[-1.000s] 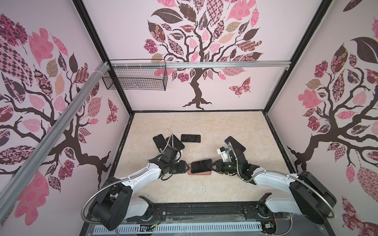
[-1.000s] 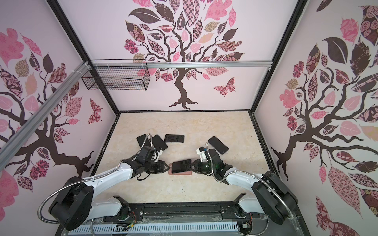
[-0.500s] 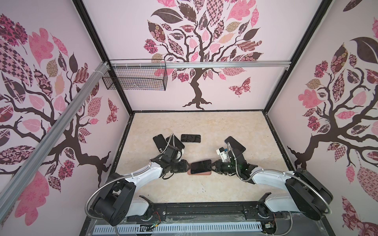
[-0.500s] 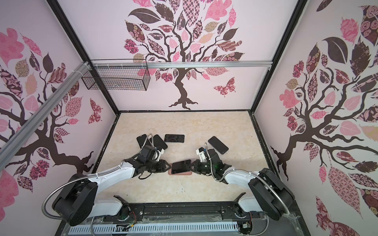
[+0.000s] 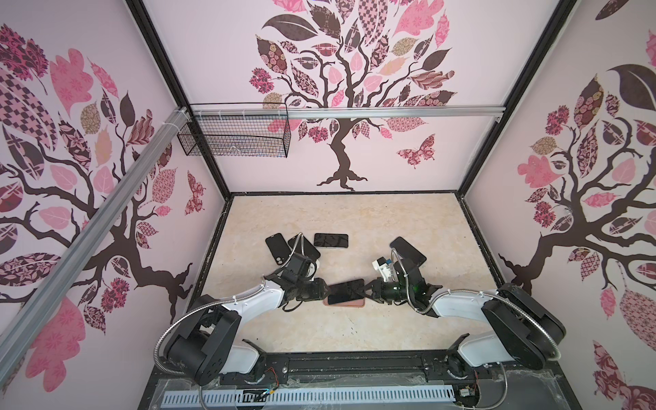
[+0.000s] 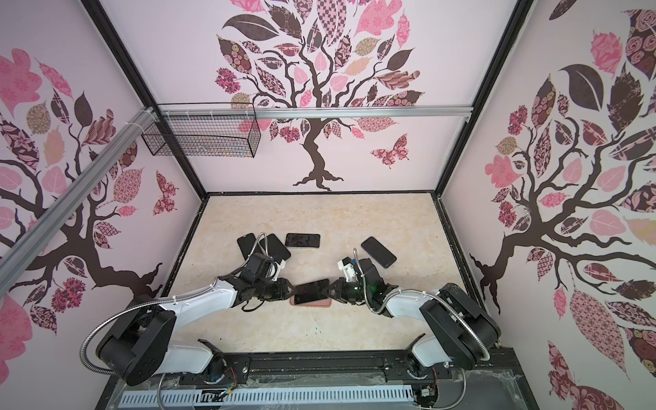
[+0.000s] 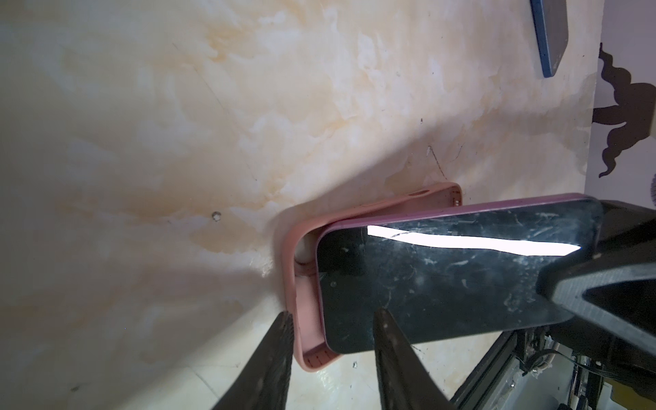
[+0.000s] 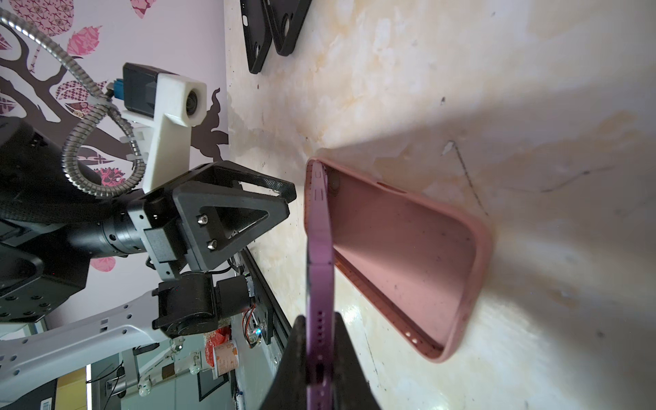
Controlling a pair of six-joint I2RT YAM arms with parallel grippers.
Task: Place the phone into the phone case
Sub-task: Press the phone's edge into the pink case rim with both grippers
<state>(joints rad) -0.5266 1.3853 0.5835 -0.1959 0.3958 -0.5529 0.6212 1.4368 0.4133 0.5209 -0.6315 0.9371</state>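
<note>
My right gripper (image 8: 319, 319) is clamped on one end of the phone (image 5: 346, 290), whose other end is tucked into the pink case (image 5: 356, 303) lying on the table (image 5: 319, 220). The left gripper (image 7: 333, 314) has its jaws apart by that end, so I'd brace the case there and hinge the phone down slowly.

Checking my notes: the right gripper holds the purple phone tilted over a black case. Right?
No: the case is pink, not black, as the right wrist view shows. The right gripper does hold the purple phone tilted over it.
</note>
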